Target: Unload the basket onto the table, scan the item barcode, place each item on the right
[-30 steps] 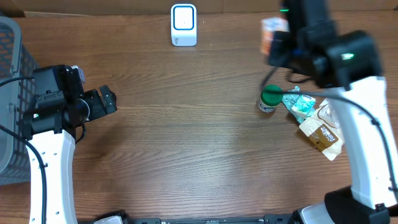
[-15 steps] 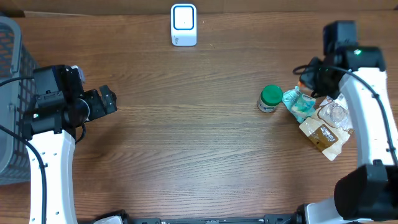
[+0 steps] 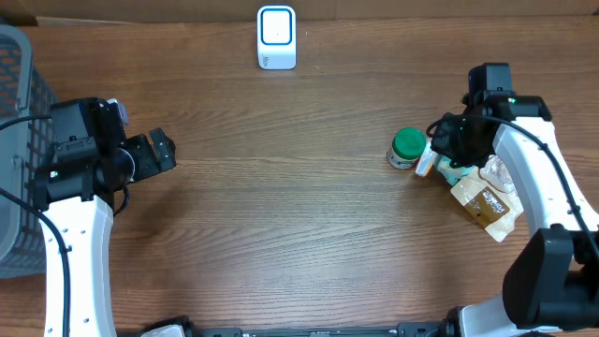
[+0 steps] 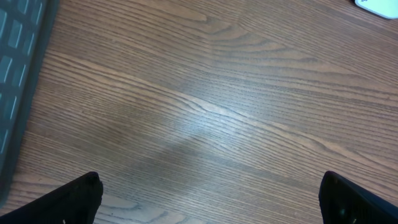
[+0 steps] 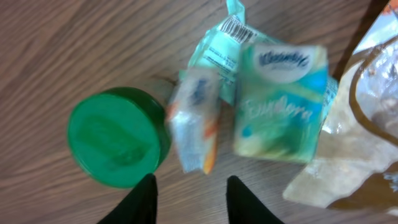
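A small white, blue and orange packet (image 5: 196, 121) shows blurred just past my right gripper's (image 5: 191, 199) fingertips, free of them. It sits between a green-lidded jar (image 5: 115, 137) and a teal tissue pack (image 5: 280, 102). The jaws stand apart with only wood between them. From overhead the packet (image 3: 425, 164) is beside the jar (image 3: 407, 145), under my right gripper (image 3: 440, 140). The white scanner (image 3: 276, 37) stands at the back centre. My left gripper (image 3: 161, 150) hovers open over bare wood at the left, and the left wrist view shows nothing between its fingers (image 4: 81, 193).
A teal wrapper with a barcode (image 5: 236, 26) lies behind the tissue pack. A clear bag (image 3: 501, 171) and a brown pouch (image 3: 485, 204) lie at the right. A grey mesh basket (image 3: 14, 140) stands at the left edge.
My right arm swung from near the scanner down to the pile at the right with the packet. Its jaws have parted and the packet has left them. The left arm has not moved.
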